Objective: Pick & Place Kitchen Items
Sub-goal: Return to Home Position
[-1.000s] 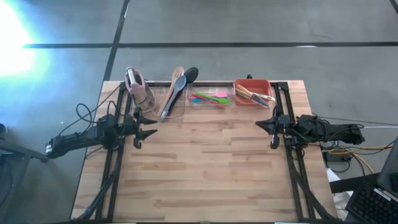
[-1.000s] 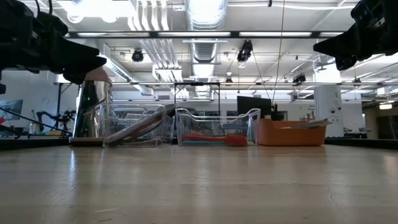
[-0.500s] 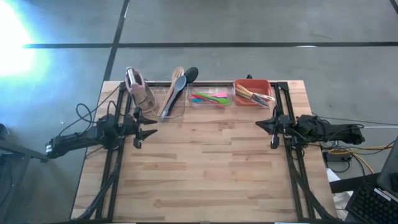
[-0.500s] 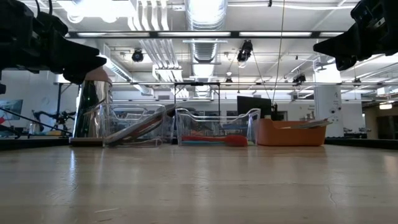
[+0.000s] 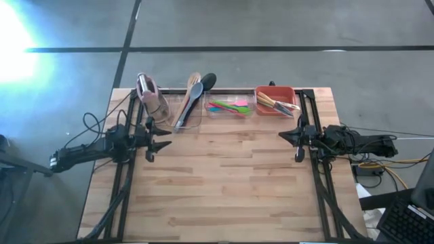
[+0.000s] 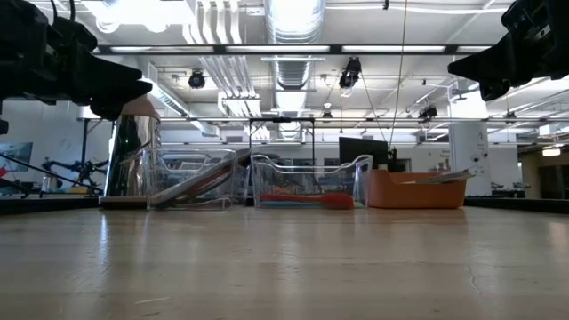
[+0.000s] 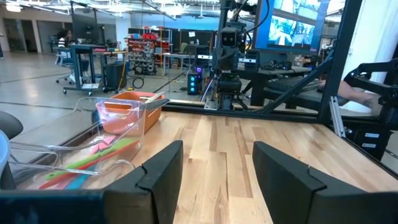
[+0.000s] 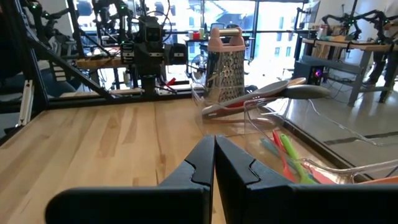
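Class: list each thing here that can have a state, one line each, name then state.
left gripper: open, empty
right gripper: shut, empty
left clear bin: holds serving spoons, sticking out over its rim
middle clear bin: holds coloured utensils
red-orange bin: holds pale-handled utensils
grater: upright

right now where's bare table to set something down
Crowded: back edge, with box grater, left clear bin, middle clear bin, red-orange bin. Bare: all the table in front of them, between left gripper and right gripper.
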